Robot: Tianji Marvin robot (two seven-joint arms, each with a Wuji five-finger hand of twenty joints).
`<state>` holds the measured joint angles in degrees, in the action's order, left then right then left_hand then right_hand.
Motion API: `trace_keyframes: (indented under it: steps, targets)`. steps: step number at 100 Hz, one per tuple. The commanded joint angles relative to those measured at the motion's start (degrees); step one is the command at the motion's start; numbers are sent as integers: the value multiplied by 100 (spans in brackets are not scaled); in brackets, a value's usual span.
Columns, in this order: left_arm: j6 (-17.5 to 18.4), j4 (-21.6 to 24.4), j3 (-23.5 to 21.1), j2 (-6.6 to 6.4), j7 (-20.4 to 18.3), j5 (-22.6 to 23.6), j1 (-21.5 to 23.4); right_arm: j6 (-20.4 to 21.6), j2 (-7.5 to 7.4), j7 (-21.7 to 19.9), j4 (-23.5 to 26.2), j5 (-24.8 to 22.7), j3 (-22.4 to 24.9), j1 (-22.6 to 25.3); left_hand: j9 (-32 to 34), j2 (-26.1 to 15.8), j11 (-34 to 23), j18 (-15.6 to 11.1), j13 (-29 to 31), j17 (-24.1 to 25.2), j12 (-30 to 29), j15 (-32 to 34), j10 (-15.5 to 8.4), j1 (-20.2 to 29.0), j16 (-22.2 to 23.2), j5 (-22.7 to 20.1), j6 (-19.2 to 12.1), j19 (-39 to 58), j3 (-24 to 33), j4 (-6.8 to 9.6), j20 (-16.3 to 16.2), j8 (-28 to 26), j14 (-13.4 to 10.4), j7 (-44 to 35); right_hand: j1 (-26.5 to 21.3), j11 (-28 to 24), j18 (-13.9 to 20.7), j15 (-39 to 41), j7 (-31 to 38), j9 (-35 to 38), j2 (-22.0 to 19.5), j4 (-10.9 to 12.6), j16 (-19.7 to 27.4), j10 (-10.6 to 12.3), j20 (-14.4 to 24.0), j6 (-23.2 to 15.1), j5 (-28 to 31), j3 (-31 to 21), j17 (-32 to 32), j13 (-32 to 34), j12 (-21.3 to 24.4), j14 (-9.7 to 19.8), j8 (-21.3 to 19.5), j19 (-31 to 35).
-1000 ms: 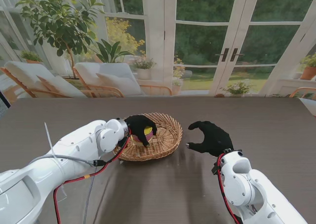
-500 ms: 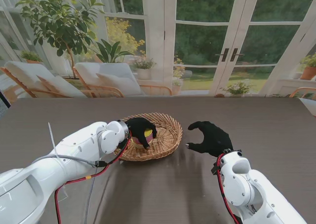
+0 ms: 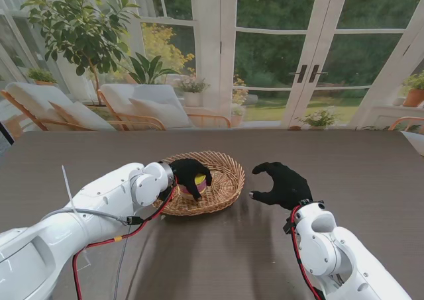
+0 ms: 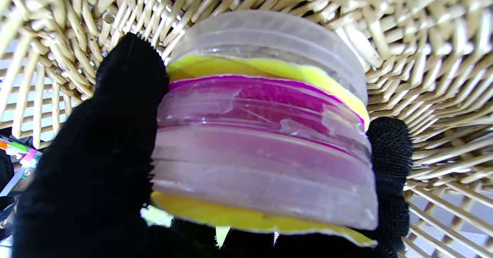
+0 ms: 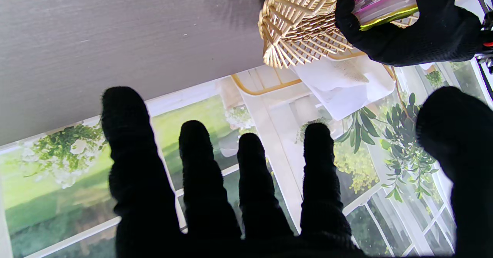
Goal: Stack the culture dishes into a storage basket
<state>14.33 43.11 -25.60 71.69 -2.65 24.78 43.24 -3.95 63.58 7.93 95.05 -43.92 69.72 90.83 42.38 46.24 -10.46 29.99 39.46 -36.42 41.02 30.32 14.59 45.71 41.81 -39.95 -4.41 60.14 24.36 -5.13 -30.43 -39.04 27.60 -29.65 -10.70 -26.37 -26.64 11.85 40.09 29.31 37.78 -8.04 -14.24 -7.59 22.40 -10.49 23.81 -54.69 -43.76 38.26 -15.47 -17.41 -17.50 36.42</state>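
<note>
Stacked culture dishes (image 4: 262,142) inside wicker basket (image 3: 225,174), clasped by left hand (image 3: 189,171). Right hand (image 3: 281,184) idle beside basket, fingers spread, empty. Next, likely: seating stack flat, then loosening fingers without tipping it.

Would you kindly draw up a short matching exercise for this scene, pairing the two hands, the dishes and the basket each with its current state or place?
Column one:
1. left hand
2. right hand
3. stack of culture dishes
4. wicker basket

Column two:
A. resting on the dark table, beside the open hand
B. fingers apart, holding nothing, over bare table
C. clear with yellow and magenta layers, held inside the basket
D. closed around the dishes

Pairs: 1-D, 2-B, 3-C, 4-A
</note>
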Motion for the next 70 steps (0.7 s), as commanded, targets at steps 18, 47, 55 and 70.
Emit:
trace_keyframes:
  steps: [18,47,55,70]
  targets:
    - [-90,217,-98,-114,-153,103,80,8,17,-73,-10,-26,-17,13,374,-1271,-360,-434,-94,702,-486,-124,53,1005,-303,-398,1038,-594,838,47,69,74,-655,236,-106,-61,-182,-55,43,-228,149,-129,-44,-136,161,-75,-104,-572,2810,-163,-9,-79,-26,-140]
    - [-146,369,-184,-198,-210,166,164,-5,14,-80,-13,-41,-27,8,219,-1410,-155,-363,-306,973,-780,-370,99,687,-441,-407,1113,-783,948,57,80,179,-594,760,-112,-64,-178,-55,41,-244,176,-135,-43,-140,158,-52,-123,-596,2821,-169,-10,-72,-13,-143]
    - [-149,390,-194,-208,-229,163,176,-6,13,-86,-12,-40,-28,10,178,-1490,-132,-382,-346,1006,-862,-474,104,559,-517,-403,1160,-828,1031,102,74,264,-597,1010,-111,-67,-179,-53,44,-244,184,-137,-44,-142,158,-41,-132,-600,2820,-165,-12,-76,-12,-142]
    - [-139,398,-213,-211,-236,141,200,-11,12,-94,-13,-43,-27,8,53,-1643,-49,-422,-516,1120,-976,-680,145,299,-664,-356,1253,-934,1102,207,112,500,-569,1311,-117,-68,-177,-51,52,-246,186,-139,-44,-145,159,-34,-138,-607,2822,-164,-11,-69,-8,-143]
